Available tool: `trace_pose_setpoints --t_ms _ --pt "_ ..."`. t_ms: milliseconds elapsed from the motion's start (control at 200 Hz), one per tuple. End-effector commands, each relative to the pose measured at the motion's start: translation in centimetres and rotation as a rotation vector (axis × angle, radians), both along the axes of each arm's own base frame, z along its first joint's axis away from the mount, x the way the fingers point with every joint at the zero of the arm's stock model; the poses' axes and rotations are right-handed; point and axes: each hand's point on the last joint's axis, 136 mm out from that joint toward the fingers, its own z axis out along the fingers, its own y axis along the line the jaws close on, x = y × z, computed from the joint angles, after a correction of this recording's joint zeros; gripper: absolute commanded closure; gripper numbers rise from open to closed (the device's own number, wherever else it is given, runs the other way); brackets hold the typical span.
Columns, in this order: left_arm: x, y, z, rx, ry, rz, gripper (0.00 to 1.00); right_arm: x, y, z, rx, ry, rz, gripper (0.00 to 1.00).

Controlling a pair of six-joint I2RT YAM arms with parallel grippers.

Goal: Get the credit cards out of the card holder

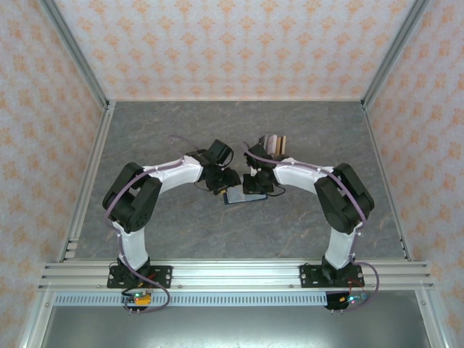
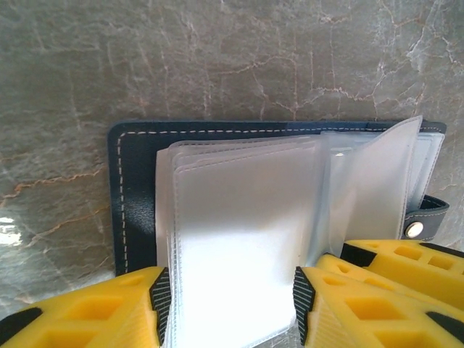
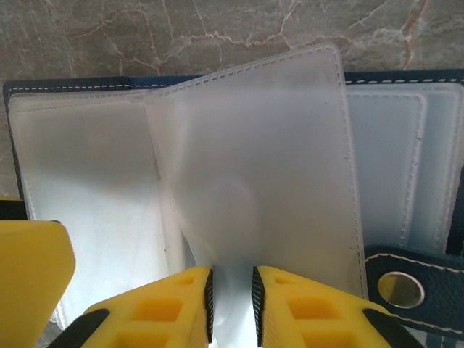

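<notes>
Inside, the open card holder [image 2: 134, 188] holds frosted plastic sleeves [image 2: 239, 217].

Navy-blue leather card holder [image 2: 134, 188], white dashed stitching; frosted translucent plastic sleeves [image 3: 254, 167]; grey, brown-veined marble tabletop [image 2: 217, 58]; yellow, black-padded right gripper [image 3: 231, 290].

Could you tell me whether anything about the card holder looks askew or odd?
Yes: in the open card holder, one clear sleeve stands tilted up off the flat stack, with the right fingers still apart at it. No damage visible.

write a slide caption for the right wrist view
Open navy card holder on marbled table; part-open right gripper at one clear sleeve, raised off the others.
</notes>
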Motion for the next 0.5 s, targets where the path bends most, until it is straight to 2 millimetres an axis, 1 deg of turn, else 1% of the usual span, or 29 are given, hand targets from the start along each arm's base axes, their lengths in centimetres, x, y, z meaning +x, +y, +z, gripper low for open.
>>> trace_pose_setpoints --t_ms 0,135,250,405,490 --pt "-0.4 -0.3 -0.2 0.018 0.013 -0.028 0.49 -0.3 -0.9 -0.5 -0.014 0.01 -0.024 0.77" --pt "-0.2 -0.9 0.4 -0.017 -0.001 -0.033 0.55 -0.3 -1.0 -0.4 -0.006 0.009 -0.03 0.77" --pt "0.1 -1.2 1.6 -0.045 -0.03 -0.037 0.62 -0.3 -0.9 0.0 0.025 0.006 -0.035 0.78" --pt "0.1 -2.2 2.7 -0.113 -0.057 -0.052 0.68 -0.1 -0.5 1.1 0.106 -0.01 -0.046 0.78" --pt "0.0 -2.4 2.9 -0.134 -0.062 -0.055 0.69 -0.1 -0.3 1.8 0.138 -0.025 -0.046 0.79"
